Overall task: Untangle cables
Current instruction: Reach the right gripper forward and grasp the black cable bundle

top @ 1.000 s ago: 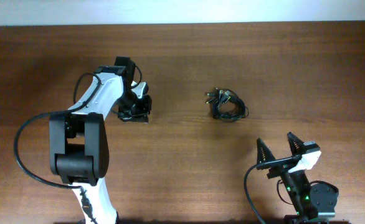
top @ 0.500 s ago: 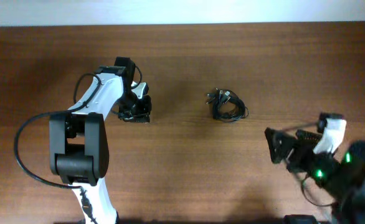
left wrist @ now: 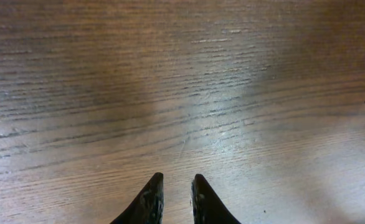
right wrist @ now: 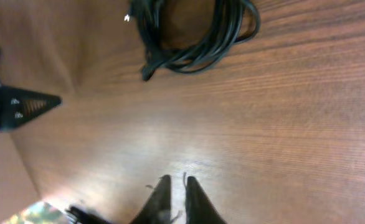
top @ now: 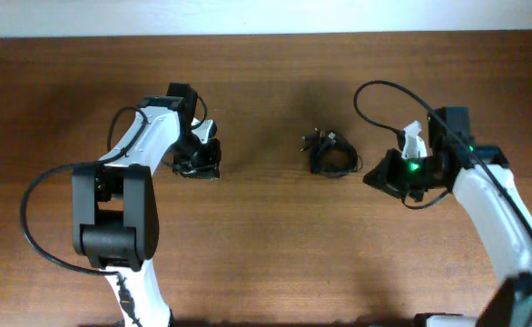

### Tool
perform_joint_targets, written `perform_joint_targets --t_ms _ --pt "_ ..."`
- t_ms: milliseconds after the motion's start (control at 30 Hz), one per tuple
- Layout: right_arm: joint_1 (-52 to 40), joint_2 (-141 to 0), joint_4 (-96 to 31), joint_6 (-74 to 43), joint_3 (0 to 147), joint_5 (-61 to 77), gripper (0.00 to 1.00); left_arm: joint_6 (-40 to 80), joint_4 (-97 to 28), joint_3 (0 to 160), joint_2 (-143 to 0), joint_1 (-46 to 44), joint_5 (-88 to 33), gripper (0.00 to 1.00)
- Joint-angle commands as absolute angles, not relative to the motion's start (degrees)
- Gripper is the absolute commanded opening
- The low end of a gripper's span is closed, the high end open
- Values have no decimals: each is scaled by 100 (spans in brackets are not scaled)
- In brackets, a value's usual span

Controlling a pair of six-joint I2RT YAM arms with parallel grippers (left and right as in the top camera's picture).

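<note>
My right gripper [right wrist: 174, 186] shows at the bottom centre of its wrist view. Its two dark fingertips are drawn almost together and grip nothing, with bare wood beneath them. In that same view the cables [right wrist: 198, 31] lie at the top centre, well apart from my tips. They are a bunch of thin black loops partly cut off by the upper edge, with a small pale plug end at the bunch's upper left.

From overhead, this gripper sits right of centre and points toward the left of the frame. It is near the right side of the bundle but not touching it, and a green light glows on the wrist behind it.

My left gripper [left wrist: 175, 190] shows at the bottom centre of its own view, with the tips a narrow slit apart and nothing between them. Ahead of them there is only the table [left wrist: 189, 93], brown wood grain with a pale glare across the middle. From overhead, this gripper is left of centre in the upper half, well apart from the cables. The cables rest as one compact knot just right of centre on the tabletop.
</note>
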State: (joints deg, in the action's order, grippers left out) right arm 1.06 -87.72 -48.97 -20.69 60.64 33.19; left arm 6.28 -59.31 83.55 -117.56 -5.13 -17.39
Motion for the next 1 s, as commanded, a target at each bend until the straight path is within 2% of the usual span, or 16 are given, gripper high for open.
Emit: perform_joint_targets --t_ms 0,67,133,167,200,367,467,533,567,767,900,967 --pt "75 -9415 -4491 -2239 6130 3406 4 644 -5935 8333 -11780 -526 -1831 18" --pt "75 -9782 -4106 -2495 6130 3406 4 644 -5927 8333 -11780 -526 -1831 19" --pt "73 -10044 -3752 -2635 6130 3404 9 644 -5916 8333 -11780 -526 -1828 19" --pt "75 -10147 -3601 -2731 6130 3385 19 644 -5916 8333 -11780 -526 -1828 20" --pt "69 -10269 -3374 -2836 6130 3387 24 644 -5916 8333 -11780 -526 -1831 20" --pt "40 -10353 -2897 -3286 6130 3286 28 646 -5916 8333 -11780 -526 -1831 21" --pt "-196 -10353 -2792 -3887 6130 2414 30 644 -5916 8333 -11780 -526 -1831 21" --pt "-517 -10355 -2687 -4278 6130 1811 42 644 -5916 8333 -11780 -526 -1831 22" --pt "-679 -10355 -2585 -4383 6130 1627 43 644 -5916 8333 -11780 -526 -1831 22" --pt "-1507 -10357 -2460 -4901 6130 349 43 646 -5916 8333 -11780 -526 -1831 24" --pt "-1747 -10357 -2467 -4899 6128 296 33 644 -5916 8333 -11780 -526 -1831 25" --pt "-1885 -10357 -2512 -4897 6114 316 32 646 -5916 8333 -11780 -526 -1831 25"
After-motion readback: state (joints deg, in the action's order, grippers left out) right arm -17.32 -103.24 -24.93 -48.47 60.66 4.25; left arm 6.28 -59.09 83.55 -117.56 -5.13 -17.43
